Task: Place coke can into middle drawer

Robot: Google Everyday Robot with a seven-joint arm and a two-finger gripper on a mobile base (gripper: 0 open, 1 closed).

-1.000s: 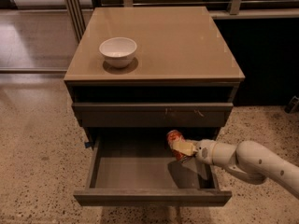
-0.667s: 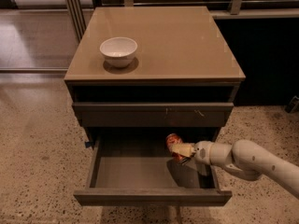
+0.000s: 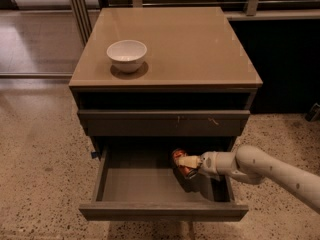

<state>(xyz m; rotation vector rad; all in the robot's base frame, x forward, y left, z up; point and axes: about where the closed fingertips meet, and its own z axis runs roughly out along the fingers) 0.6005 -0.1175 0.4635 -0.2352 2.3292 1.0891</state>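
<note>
Trouble comes if you release now: your claw [image 3: 186,162] clenches the coke can [image 3: 178,156] tilted inside the middle drawer [image 3: 135,186], toward its rear, so it may topple and roll.

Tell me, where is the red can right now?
The coke can is held by the gripper inside the open middle drawer, right of centre, towards its back.

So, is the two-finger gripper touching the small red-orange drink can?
Touching. The camera view shows the gripper closed around the small red-orange drink can, with no gap between them, over the open grey-brown drawer.
</note>
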